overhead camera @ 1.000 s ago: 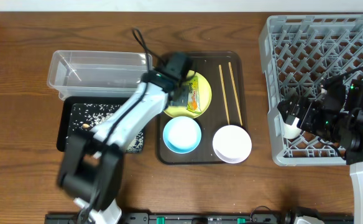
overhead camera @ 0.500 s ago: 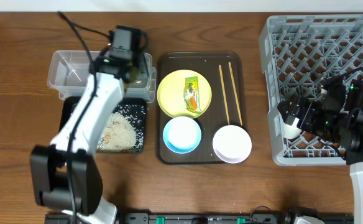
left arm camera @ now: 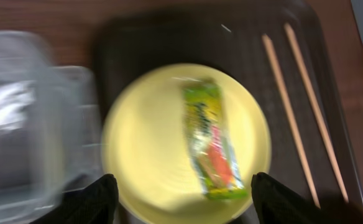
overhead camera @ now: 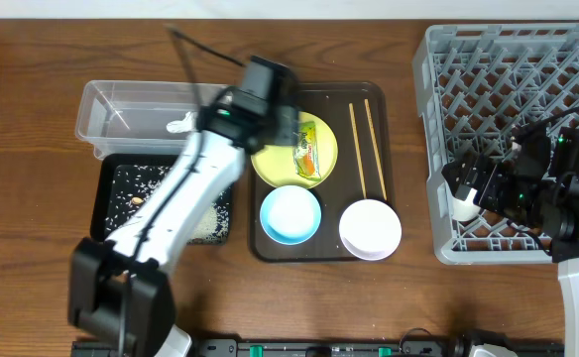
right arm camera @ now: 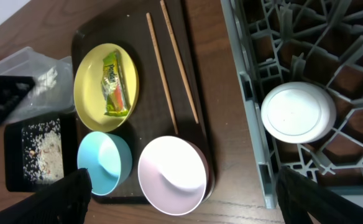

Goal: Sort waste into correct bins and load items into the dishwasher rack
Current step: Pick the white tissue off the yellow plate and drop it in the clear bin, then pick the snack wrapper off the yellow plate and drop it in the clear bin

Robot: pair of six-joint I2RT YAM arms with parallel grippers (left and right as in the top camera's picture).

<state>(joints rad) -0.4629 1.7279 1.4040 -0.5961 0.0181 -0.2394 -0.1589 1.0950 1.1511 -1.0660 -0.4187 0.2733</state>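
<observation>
**Q:** Change since half a second ago?
**A:** The left arm has swung away from above the clear tub (overhead camera: 131, 107). It now hangs at upper centre of the overhead frame, over the left rim of the yellow plate (overhead camera: 327, 151). The right arm is unchanged.

**Q:** Left end effector (left arm camera: 188, 196), state?
**A:** Fingers spread wide, nothing between them. The wrist view is motion-blurred.

**Q:** Waste?
**A:** One green-and-orange snack wrapper (left arm camera: 209, 146), lying lengthwise on the plate. Rice grains (overhead camera: 136, 183), scattered in the black tray (overhead camera: 103, 213) at centre left, just below the tub.

**Q:** Items on the brown serving tray (overhead camera: 394, 119)?
**A:**
- The plate, upper left of the tray.
- Two chopsticks (overhead camera: 354, 149), side by side to the right of the plate.
- Blue bowl (overhead camera: 289, 215), lower left of the tray.
- White bowl (overhead camera: 370, 229), lower right, beside the blue one.

**Q:** Dishwasher rack (overhead camera: 527, 69)?
**A:** At the right edge of the tabletop (overhead camera: 32, 119). It holds one white cup (right arm camera: 296, 112), near its lower left corner.

**Q:** Right end effector (right arm camera: 194, 196)?
**A:** Fingers wide apart, empty, hanging above the rack's lower left part.
</observation>
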